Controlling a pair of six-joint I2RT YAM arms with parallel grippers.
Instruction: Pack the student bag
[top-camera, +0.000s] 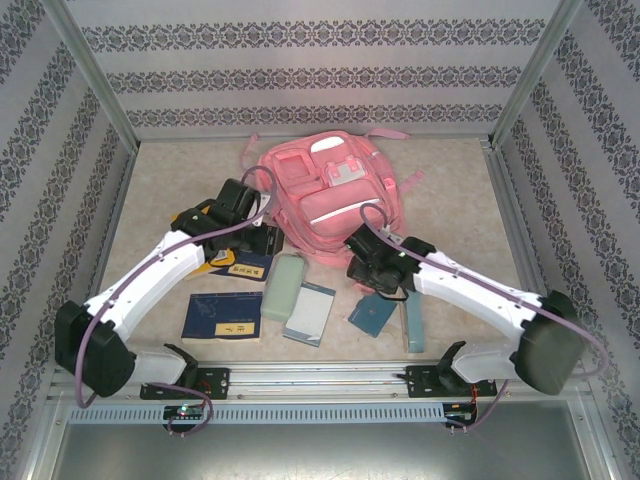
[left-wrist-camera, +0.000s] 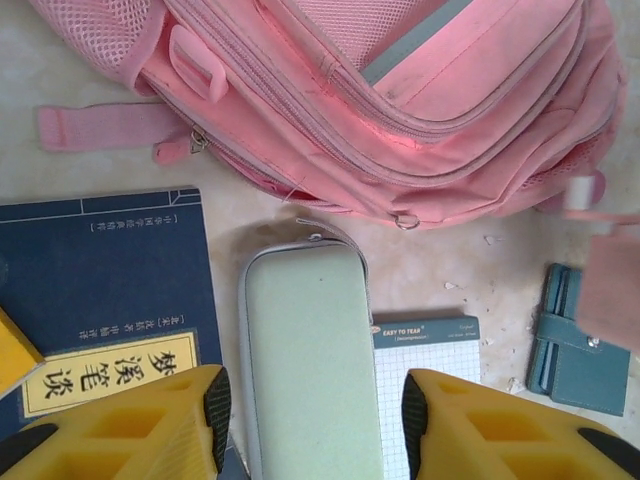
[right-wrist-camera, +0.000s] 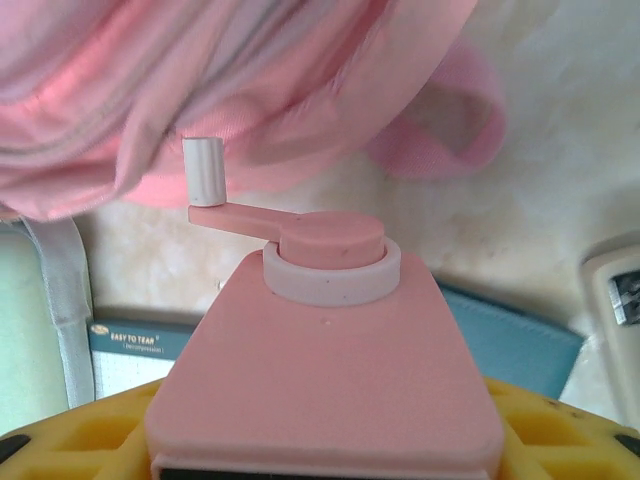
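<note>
Pink sharpener (right-wrist-camera: 320, 390) sits clamped in my right gripper (top-camera: 373, 274), my left gripper (left-wrist-camera: 315, 410) gapes over the mint case (left-wrist-camera: 305, 340), student bag (top-camera: 335, 190) seemingly unfilled

Student bag (left-wrist-camera: 470, 110) of soft pink cloth — sharpener (right-wrist-camera: 320, 400) of smooth, matt plastic.

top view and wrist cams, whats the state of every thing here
student bag: lying flat, front up
pencil case: flat on table, well below left hand's fingers
left hand: open, clear of pencil case
right hand: shut on pink sharpener
pink sharpener: held in right hand
blue book: closed, flat
teal wallet: closed, flat
</note>
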